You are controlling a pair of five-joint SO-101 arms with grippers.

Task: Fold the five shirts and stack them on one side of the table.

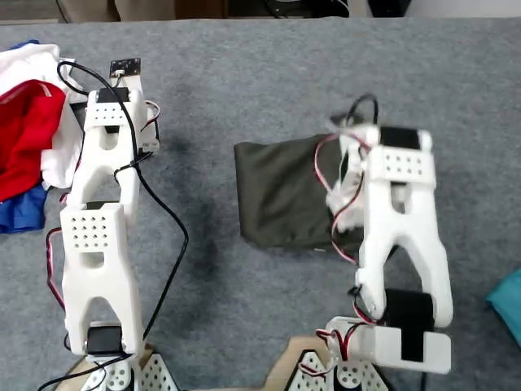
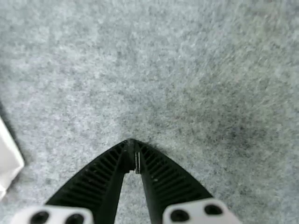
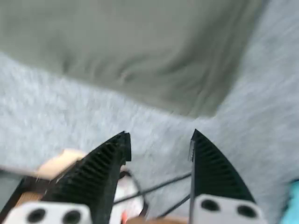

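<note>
Clenched up close in the left wrist view: left gripper [image 2: 133, 156], ribbed tips pressed together on nothing, over bare grey table cover [image 2: 187, 70]. Sliver of white cloth [image 2: 8, 163] just beside.

Right wrist view next: right gripper [image 3: 159, 140] splayed wide and empty, hanging over the grey cover just short of the olive shirt [image 3: 140, 56]. Thin wires [image 3: 159, 189] visible past the fingers, probably a snag hazard on any low sweep.

From above: olive shirt lying mid-table as a folded rectangle, one side tucked beneath the right arm [image 1: 399, 220]. Heap of red, white and blue shirts [image 1: 28, 138] unfolded beside the left arm [image 1: 98, 244]; teal cloth [image 1: 509, 301] at the opposite edge.

Judged risks:
- Pinching only the top layer and peeling the fold open.
- Dragging across the rough cover and bunching the cloth.
- Plunging into the tangled heap and lifting several shirts at once.
- Catching the black cable [image 1: 163, 220] on the heap.
</note>
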